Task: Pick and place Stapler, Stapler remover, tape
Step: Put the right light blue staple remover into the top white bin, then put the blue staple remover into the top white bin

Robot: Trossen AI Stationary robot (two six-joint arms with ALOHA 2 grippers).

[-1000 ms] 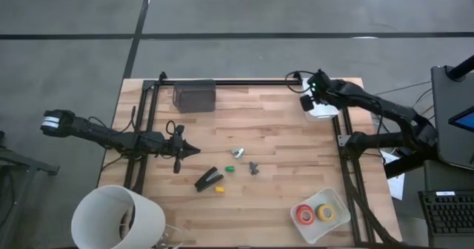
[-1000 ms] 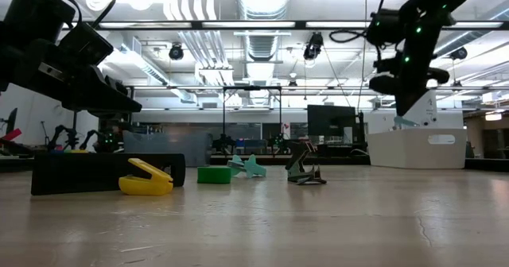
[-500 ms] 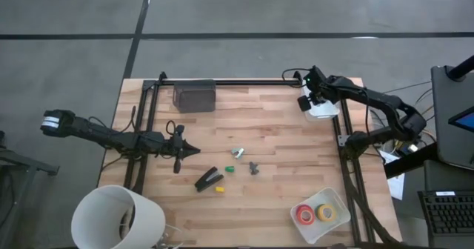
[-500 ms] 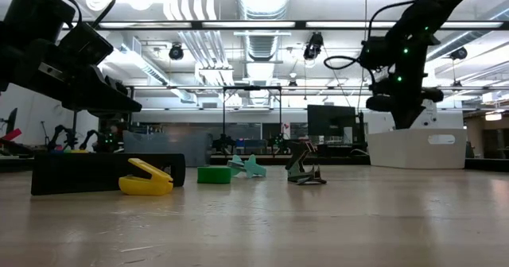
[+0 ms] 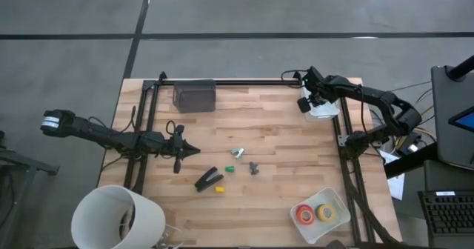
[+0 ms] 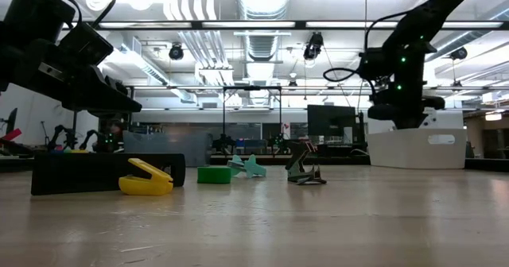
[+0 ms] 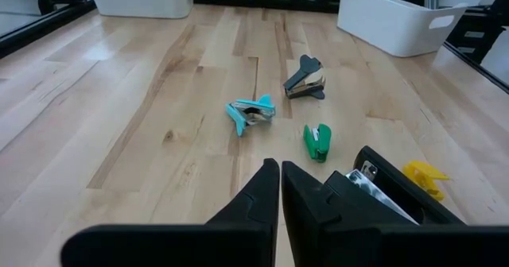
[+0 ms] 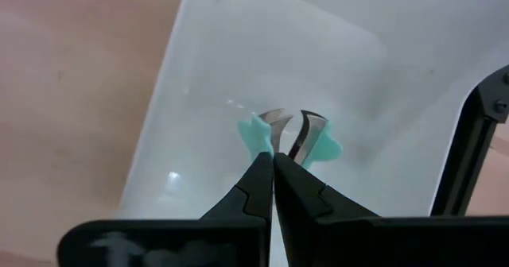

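Pale wooden tabletop point(image 5: 281, 130): slim black wedge-shaped stapler point(image 5: 209, 179) lies around mid-depth, left of centre, long axis diagonal, just ahead of the left gripper point(image 5: 194, 150), fingers pressed together, empty. Right gripper point(image 5: 304, 102), shut on a teal stapler remover, hangs over the white plastic bin point(image 5: 323, 112) at the far right corner, so left is nearer.

Landmark: I take the wooden surface point(image 5: 281, 197) as my reference; everything below is placed against it.
Dark box: I see a dark grey box point(image 5: 194, 96) on the surface near its far edge, left of middle.
White bucket: a large white bucket point(image 5: 118, 218) overlaps the surface's near left corner.
Black frame: thin black rails point(image 5: 222, 82) run along the far edge and down both sides.
Floor: grey floor point(image 5: 237, 19) lies beyond the far edge.
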